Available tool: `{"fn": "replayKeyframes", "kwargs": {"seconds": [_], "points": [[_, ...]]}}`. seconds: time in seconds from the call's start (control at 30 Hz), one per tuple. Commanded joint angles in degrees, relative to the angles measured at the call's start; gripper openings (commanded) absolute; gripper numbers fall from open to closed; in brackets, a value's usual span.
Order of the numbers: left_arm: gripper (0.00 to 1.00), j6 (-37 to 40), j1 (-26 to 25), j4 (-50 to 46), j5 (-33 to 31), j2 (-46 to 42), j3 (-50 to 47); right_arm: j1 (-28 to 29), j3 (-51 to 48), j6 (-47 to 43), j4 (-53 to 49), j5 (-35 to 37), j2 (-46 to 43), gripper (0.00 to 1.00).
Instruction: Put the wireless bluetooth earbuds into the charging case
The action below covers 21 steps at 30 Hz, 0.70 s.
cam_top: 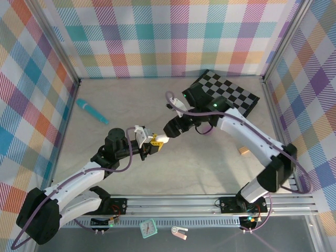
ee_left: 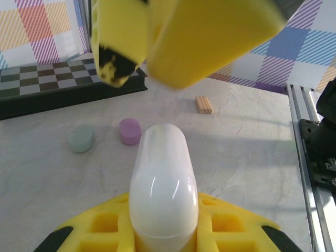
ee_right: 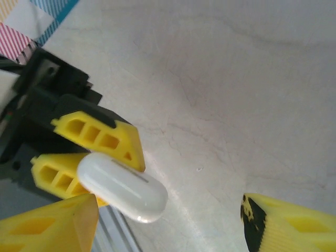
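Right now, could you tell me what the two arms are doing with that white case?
The left gripper is shut on the white case, holding it up above the table with its lid closed. The right gripper hangs open just by the case's free end, not gripping it. A mint case and a lilac case lie on the table near the chessboard.
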Motion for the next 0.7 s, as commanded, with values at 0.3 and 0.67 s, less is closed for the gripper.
{"fn": "replayKeyframes", "kwargs": {"seconds": [0.3, 0.67], "points": [[0.19, 0.12, -0.18, 5.55, 10.93, -0.75, -0.4, 0.36, -15.98, -40.95, 7.54, -10.9, -14.67, 0.9], [0.19, -0.21, -0.18, 6.56, 12.7, -0.65, 0.06, 0.7, -10.99, -41.73, 6.12, -18.13, -7.0, 0.65]]}}
